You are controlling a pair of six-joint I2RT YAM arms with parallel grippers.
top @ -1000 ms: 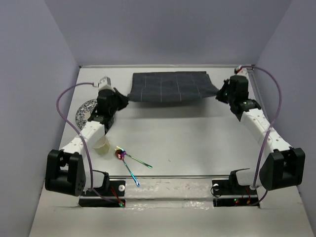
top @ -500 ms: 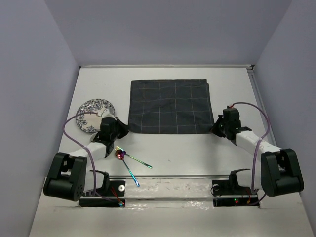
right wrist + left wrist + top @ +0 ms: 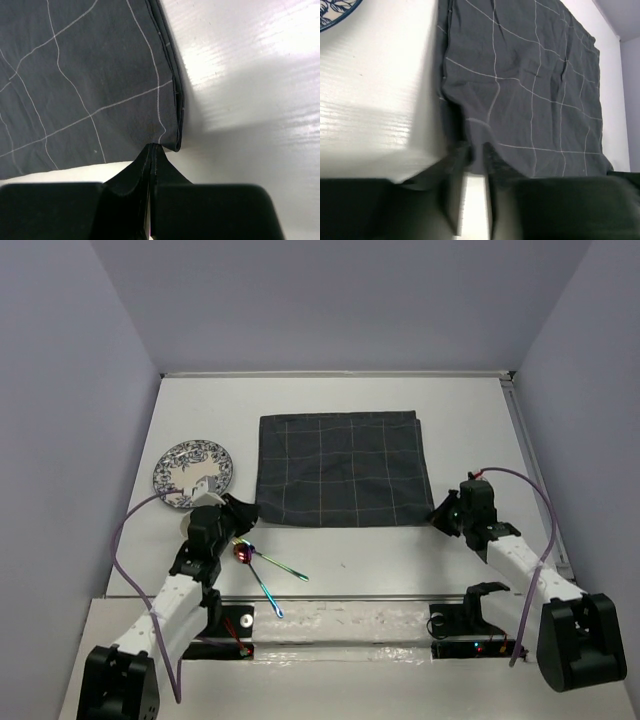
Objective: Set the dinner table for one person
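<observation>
Cloth (image 3: 340,470) looked limp on slick bench (image 3: 400,550); my right jaws pinched its lower-right corner, left jaws blurred, couldn't tell.

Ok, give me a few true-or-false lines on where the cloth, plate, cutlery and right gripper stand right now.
1. The checked cloth lies spread flat on the dinner table. True.
2. The patterned plate sits on the cloth. False: it rests on bare table, left of the cloth and apart from it.
3. The right gripper is closed, at the cloth's near right corner. True.
4. The two iridescent utensils lie on the cloth. False: they lie on bare table, nearer the arm bases.
</observation>
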